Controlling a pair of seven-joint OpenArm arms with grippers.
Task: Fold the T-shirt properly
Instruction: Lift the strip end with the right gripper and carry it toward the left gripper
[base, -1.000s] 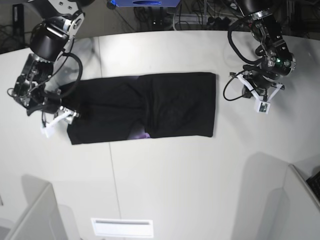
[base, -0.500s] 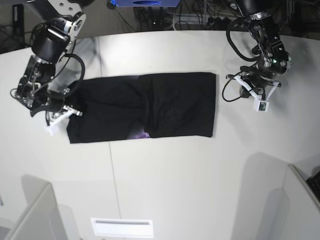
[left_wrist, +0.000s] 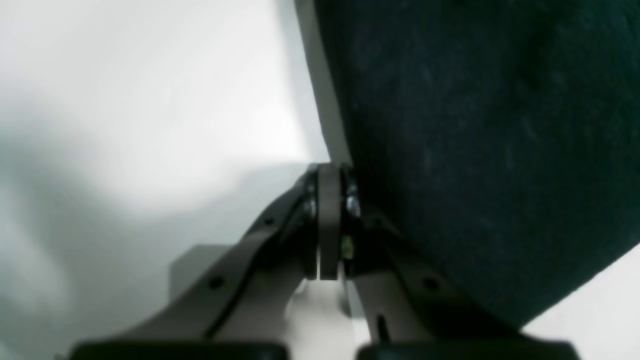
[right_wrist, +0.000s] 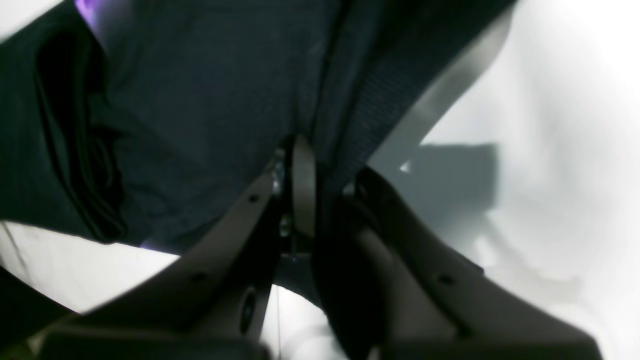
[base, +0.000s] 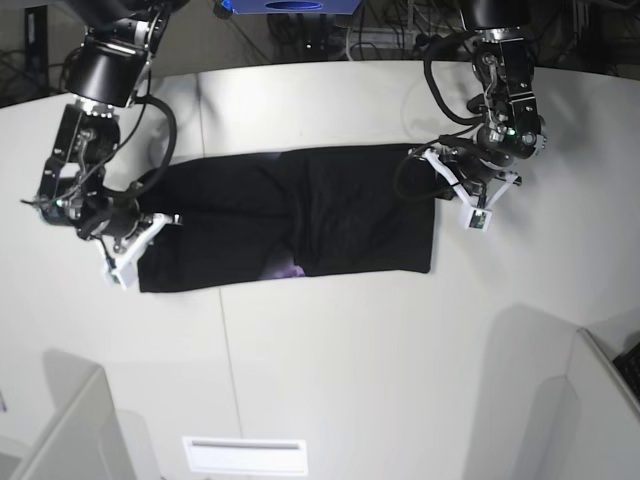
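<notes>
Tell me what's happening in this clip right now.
A two-armed robot is working on a black cloth T-shirt, which lies as a long folded strip on the white table, with a bit of purple print showing at its near edge. The right gripper is at one end of the strip, and the wrist view shows its jaws together with fabric around them. The left gripper is at the other end, jaws together at the cloth's edge. The end-to-end fold is not yet done.

Robotics lab: white table (base: 330, 360), cable tangle (base: 400, 35) behind, two arms.
</notes>
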